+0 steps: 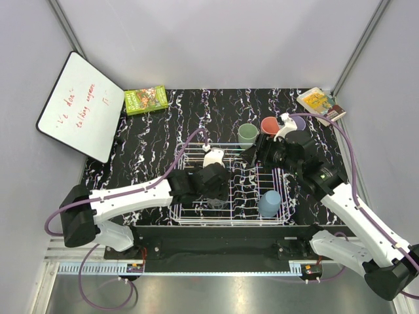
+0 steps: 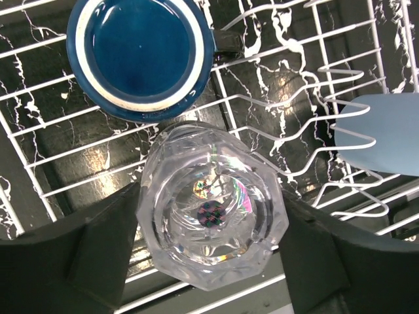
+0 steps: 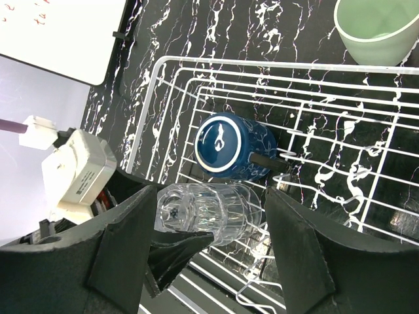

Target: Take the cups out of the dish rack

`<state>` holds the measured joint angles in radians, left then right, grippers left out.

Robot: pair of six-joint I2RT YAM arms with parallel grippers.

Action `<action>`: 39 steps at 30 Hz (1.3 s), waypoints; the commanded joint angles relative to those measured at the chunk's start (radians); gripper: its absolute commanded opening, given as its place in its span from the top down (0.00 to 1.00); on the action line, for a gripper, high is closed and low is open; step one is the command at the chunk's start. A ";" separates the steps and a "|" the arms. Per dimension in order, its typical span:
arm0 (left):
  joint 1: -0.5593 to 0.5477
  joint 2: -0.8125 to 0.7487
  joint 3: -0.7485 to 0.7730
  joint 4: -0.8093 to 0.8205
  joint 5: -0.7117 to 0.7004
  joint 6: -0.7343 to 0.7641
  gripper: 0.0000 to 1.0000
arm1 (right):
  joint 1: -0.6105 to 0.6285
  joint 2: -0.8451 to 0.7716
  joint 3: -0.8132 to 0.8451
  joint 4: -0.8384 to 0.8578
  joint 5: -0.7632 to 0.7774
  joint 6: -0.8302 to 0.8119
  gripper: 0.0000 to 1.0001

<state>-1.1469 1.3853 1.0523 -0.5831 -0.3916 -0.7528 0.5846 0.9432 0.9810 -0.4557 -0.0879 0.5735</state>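
The white wire dish rack [image 1: 229, 222] stands mid-table. My left gripper [image 1: 213, 190] is down in it, closing on a clear glass [image 2: 213, 226] that lies tilted, base toward the camera, with a finger on each side. The glass also shows in the right wrist view [image 3: 209, 212]. A dark blue cup [image 2: 141, 55] lies just beyond it in the rack [image 2: 59, 163]. A blue-grey cup [image 1: 269, 203] sits in the rack's near right corner. My right gripper [image 1: 256, 155] hovers open and empty over the rack's back right. Pale green [image 1: 247, 135], salmon [image 1: 269, 125] and lavender [image 1: 298, 122] cups stand on the table behind the rack.
A whiteboard [image 1: 78, 104] leans at the back left. A green book [image 1: 145, 99] lies beside it, and another book [image 1: 319, 103] lies in the back right corner. Grey walls close in the table. The two arms are close together over the rack.
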 commanded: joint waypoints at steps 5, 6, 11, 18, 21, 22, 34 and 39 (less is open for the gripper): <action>-0.008 -0.045 0.017 0.006 -0.024 0.029 0.68 | 0.009 -0.012 -0.001 0.038 0.013 0.003 0.25; -0.008 -0.060 0.029 -0.001 -0.039 0.041 0.75 | 0.009 -0.015 0.001 0.040 0.013 0.003 0.25; -0.008 -0.106 0.110 -0.069 -0.099 0.085 1.00 | 0.009 -0.017 0.007 0.040 0.010 0.005 0.25; -0.010 -0.157 0.300 -0.169 -0.161 0.199 1.00 | 0.009 -0.018 0.022 0.040 0.007 0.002 0.25; -0.010 -0.209 0.342 -0.175 -0.199 0.221 1.00 | 0.009 -0.017 0.021 0.040 0.002 0.005 0.25; -0.008 -0.225 0.341 -0.160 -0.217 0.218 1.00 | 0.009 -0.017 0.021 0.046 -0.007 0.008 0.25; 0.344 -0.721 -0.227 0.480 0.279 0.070 1.00 | 0.009 -0.080 -0.061 0.290 -0.136 0.094 0.26; 0.530 -0.697 -0.301 0.666 0.646 -0.058 1.00 | 0.008 -0.072 -0.076 0.370 -0.193 0.140 0.26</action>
<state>-0.6941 0.6712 0.7883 -0.2214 -0.0898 -0.6914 0.5865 0.8776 0.9154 -0.2176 -0.2077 0.6643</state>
